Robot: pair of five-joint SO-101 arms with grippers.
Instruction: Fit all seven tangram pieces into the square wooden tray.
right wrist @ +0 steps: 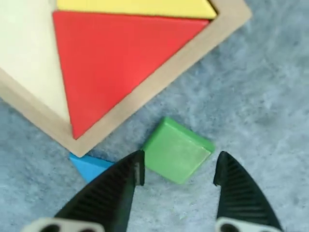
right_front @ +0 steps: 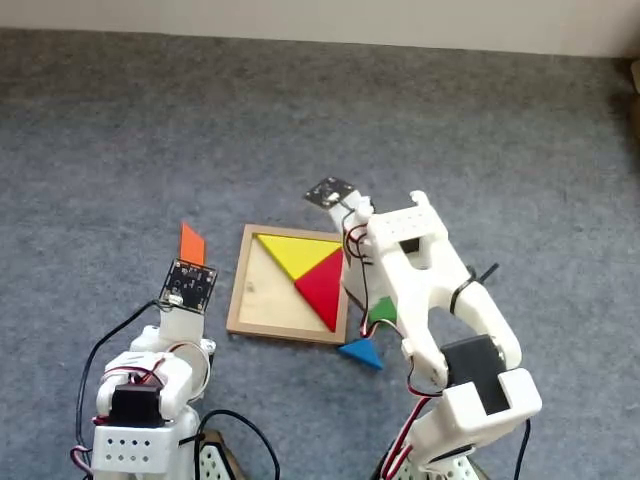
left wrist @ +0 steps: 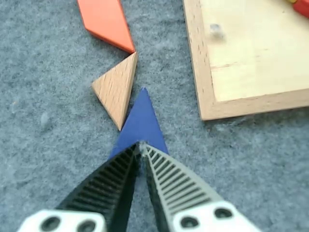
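Note:
The square wooden tray (right_front: 240, 300) holds a yellow triangle (right_front: 297, 252) and a red triangle (right_front: 322, 287). Just outside its near right corner lie a green square (right wrist: 177, 149) and a light blue triangle (right wrist: 89, 165). My right gripper (right wrist: 179, 166) is open, one finger on each side of the green square. On the carpet left of the tray (left wrist: 241, 53) lie an orange parallelogram (left wrist: 104, 19), a plain wooden triangle (left wrist: 116, 89) and a dark blue triangle (left wrist: 141, 123). My left gripper (left wrist: 140, 149) is shut, its tips at the dark blue triangle's near edge.
Grey carpet covers the whole work area. The left half of the tray floor (right_front: 270, 295) is bare wood. The right arm's white body (right_front: 430, 290) stands over the tray's right edge. The green square (right_front: 381, 310) and light blue triangle (right_front: 362, 352) lie close together.

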